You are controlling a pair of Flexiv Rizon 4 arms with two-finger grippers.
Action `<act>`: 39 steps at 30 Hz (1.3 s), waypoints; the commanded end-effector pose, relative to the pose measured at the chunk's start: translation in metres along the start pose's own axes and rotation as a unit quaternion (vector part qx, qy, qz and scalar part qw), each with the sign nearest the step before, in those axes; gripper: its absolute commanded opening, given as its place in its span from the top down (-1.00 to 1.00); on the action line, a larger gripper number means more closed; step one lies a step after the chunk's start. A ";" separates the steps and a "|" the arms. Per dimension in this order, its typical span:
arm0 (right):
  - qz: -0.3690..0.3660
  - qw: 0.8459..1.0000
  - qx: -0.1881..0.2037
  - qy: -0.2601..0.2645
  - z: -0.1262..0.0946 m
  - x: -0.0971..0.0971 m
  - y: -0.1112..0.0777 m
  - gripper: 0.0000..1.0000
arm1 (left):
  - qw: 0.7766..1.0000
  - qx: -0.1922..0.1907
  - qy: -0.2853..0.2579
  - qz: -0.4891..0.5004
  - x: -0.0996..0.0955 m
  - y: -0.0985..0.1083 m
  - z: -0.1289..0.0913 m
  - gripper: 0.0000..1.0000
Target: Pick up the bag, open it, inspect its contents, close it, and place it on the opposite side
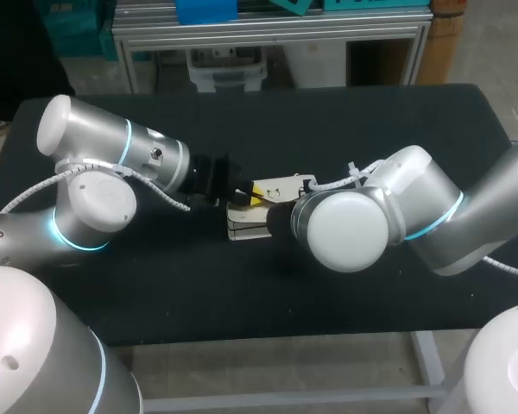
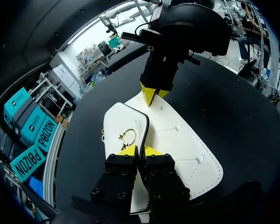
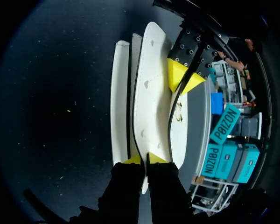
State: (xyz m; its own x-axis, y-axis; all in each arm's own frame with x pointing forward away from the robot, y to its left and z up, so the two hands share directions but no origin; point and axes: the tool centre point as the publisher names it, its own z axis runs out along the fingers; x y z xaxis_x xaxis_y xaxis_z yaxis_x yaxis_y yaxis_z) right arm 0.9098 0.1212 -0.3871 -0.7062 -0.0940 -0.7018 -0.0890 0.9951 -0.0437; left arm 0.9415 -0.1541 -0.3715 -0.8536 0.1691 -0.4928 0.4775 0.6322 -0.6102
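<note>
A white bag point(image 1: 261, 226) with black trim lies at the table's middle, between both arms. In the left wrist view its flap point(image 2: 123, 122), bearing a gold ring clasp point(image 2: 128, 137), stands up from the stitched front panel point(image 2: 182, 147). My left gripper point(image 2: 140, 150) is shut on the flap's black-trimmed edge. My right gripper point(image 2: 152, 94) pinches the bag's far end. In the right wrist view my right gripper point(image 3: 144, 159) is shut on the edge of a white panel point(image 3: 148, 88), with other panels spread to either side, and the left gripper point(image 3: 182, 78) holds the opposite end.
The black table point(image 1: 388, 129) stretches wide on both sides of the bag. Both forearms crowd the middle, my right wrist point(image 1: 345, 228) covering part of the bag in the head view.
</note>
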 end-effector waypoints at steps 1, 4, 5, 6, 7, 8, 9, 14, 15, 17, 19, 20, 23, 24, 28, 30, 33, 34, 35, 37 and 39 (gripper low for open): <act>0.000 0.992 -0.003 -0.128 0.006 0.005 0.000 1.00 | 1.000 0.010 -0.018 0.002 0.003 0.002 -0.004 0.51; 0.000 0.992 -0.003 -0.128 0.006 0.005 0.000 1.00 | 0.999 0.017 -0.026 0.004 0.000 -0.002 -0.007 0.53; 0.000 0.992 -0.003 -0.128 0.006 0.005 0.000 1.00 | 0.999 0.018 -0.028 0.005 -0.001 -0.003 -0.008 0.52; 0.000 0.992 -0.003 -0.128 0.006 0.005 0.000 1.00 | 0.999 0.020 -0.029 0.007 -0.001 -0.004 -0.008 0.52; 0.000 0.992 -0.003 -0.128 0.006 0.005 0.000 1.00 | 0.999 0.023 -0.029 0.008 -0.001 -0.005 -0.009 0.54; 0.000 0.992 -0.003 -0.128 0.006 0.005 0.000 1.00 | 0.999 0.024 -0.029 0.008 -0.001 -0.006 -0.009 0.55; 0.000 0.992 -0.003 -0.128 0.006 0.005 0.000 1.00 | 0.999 0.025 -0.029 0.010 -0.001 -0.007 -0.009 0.55; 0.000 0.992 -0.003 -0.128 0.006 0.005 0.000 1.00 | 0.999 0.024 -0.027 0.013 -0.001 -0.009 -0.004 1.00; 0.000 0.992 -0.003 -0.128 0.006 0.005 0.000 1.00 | 0.999 0.022 -0.027 0.013 -0.001 -0.007 -0.004 1.00; 0.000 0.992 -0.003 -0.128 0.006 0.005 0.000 1.00 | 0.999 0.018 -0.025 0.012 -0.001 -0.004 -0.004 1.00; 0.000 0.992 -0.003 -0.128 0.006 0.005 0.000 1.00 | 1.000 0.013 -0.023 0.011 0.000 -0.001 -0.004 1.00; 0.000 0.992 -0.003 -0.128 0.006 0.005 0.000 1.00 | 1.000 0.008 -0.023 0.010 0.000 0.000 -0.003 1.00; 0.000 0.992 -0.003 -0.128 0.006 0.005 0.000 1.00 | 1.000 -0.003 -0.024 0.009 -0.001 0.005 -0.001 1.00; 0.000 0.992 -0.003 -0.128 0.006 0.005 0.000 1.00 | 1.000 -0.004 -0.025 0.006 -0.002 0.007 -0.001 1.00; 0.000 0.992 -0.003 -0.128 0.006 0.005 0.000 1.00 | 0.999 -0.014 -0.032 0.001 -0.005 0.010 0.000 1.00; 0.000 0.992 -0.003 -0.128 0.006 0.005 0.000 1.00 | 1.000 -0.012 -0.029 0.000 -0.007 0.009 0.001 1.00; 0.000 0.992 -0.003 -0.128 0.006 0.005 0.000 1.00 | 1.000 -0.009 -0.026 0.002 -0.008 0.007 0.004 1.00; 0.000 0.992 -0.003 -0.128 0.006 0.005 0.000 1.00 | 1.000 -0.007 -0.025 0.004 -0.008 0.006 0.004 1.00; 0.000 0.992 -0.003 -0.128 0.006 0.005 0.000 1.00 | 1.000 -0.007 -0.025 0.004 -0.007 0.006 0.003 1.00; 0.000 0.992 -0.003 -0.128 0.006 0.005 0.000 1.00 | 1.000 -0.007 -0.023 0.004 -0.007 0.007 0.002 1.00; 0.000 0.992 -0.003 -0.128 0.006 0.005 0.000 1.00 | 1.000 -0.009 -0.020 0.003 -0.005 0.009 0.001 1.00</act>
State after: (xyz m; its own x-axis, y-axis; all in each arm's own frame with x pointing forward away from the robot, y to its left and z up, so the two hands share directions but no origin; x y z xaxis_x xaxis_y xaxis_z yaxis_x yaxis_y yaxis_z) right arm 0.9113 0.1216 -0.3879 -0.7049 -0.0935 -0.7031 -0.0878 0.9951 -0.0443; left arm 0.9490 -0.1510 -0.3703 -0.8405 0.1409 -0.5231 0.4786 0.6456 -0.5951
